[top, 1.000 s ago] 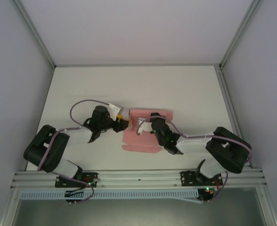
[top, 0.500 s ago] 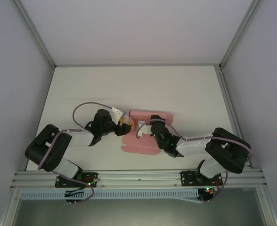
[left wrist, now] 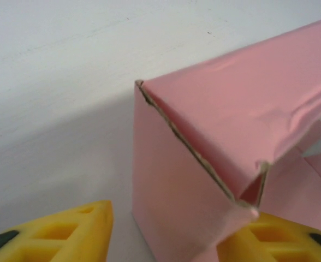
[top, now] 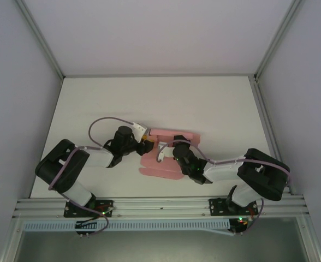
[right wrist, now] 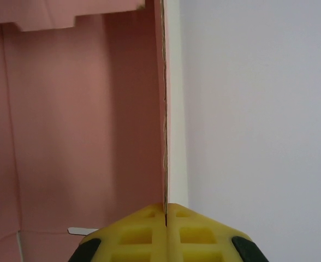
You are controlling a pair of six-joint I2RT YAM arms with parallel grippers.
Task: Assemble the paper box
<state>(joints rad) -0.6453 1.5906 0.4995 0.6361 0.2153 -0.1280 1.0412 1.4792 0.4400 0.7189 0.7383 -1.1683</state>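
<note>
Both arms crept closer: right gripper (right wrist: 165, 210) clamps the crosswise paper box (top: 168, 166), left gripper (top: 147, 143) gapes.

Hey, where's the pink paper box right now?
Top view: the paper box lies on the table between both arms, nearer the front; the right gripper is shut on its upright wall.

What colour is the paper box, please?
The paper box is salmon pink; left wrist view.
</note>
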